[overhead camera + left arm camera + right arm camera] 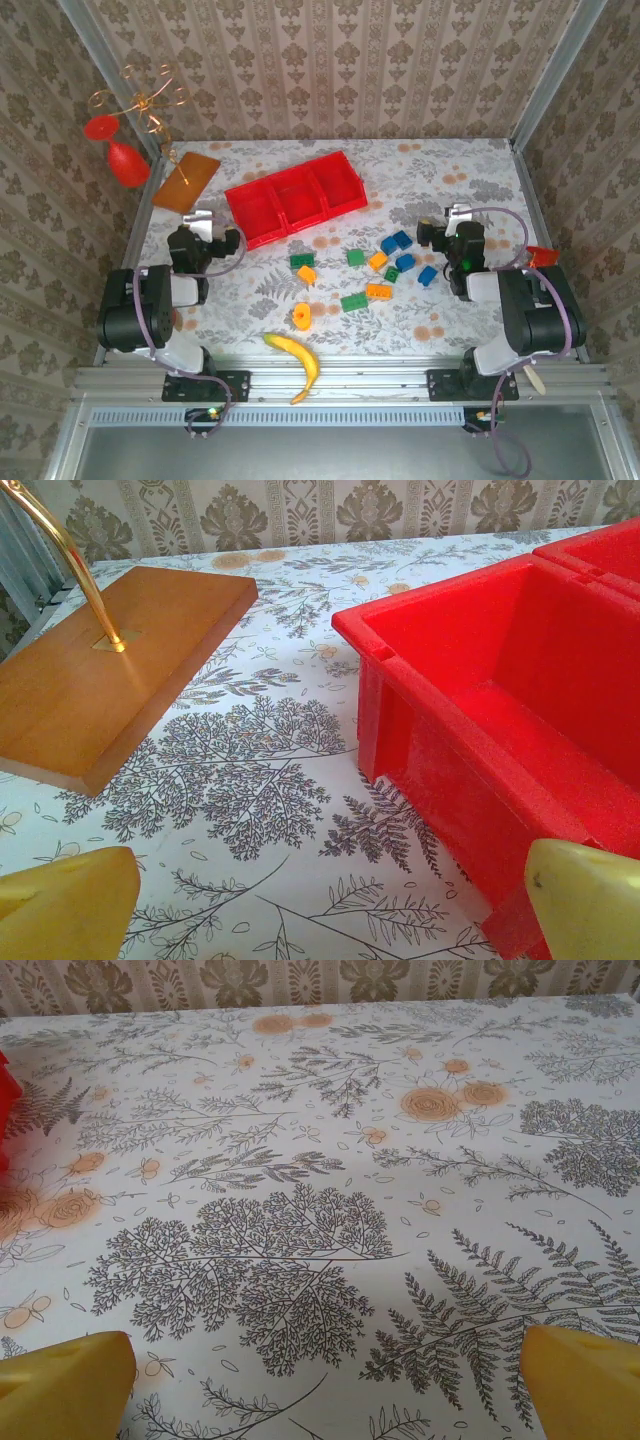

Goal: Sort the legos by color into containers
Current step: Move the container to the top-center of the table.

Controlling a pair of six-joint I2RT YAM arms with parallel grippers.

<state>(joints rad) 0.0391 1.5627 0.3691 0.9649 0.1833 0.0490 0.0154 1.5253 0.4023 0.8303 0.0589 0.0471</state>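
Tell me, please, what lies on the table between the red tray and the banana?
In the top view, a green brick, an orange brick and the orange round piece lie between the red tray and the banana.

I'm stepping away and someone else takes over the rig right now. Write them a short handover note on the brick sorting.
Left gripper: jaws open, holding nothing, near the left end of the red tray, with the wooden board on its other side.
Right gripper: jaws open, holding nothing, over bare table to the right of the bricks.
Bricks: orange, green and blue, all loose on the table, most of them to the right of the banana.
Done: nothing yet; the tray's three compartments look empty.
Left: every brick, one colour per compartment.
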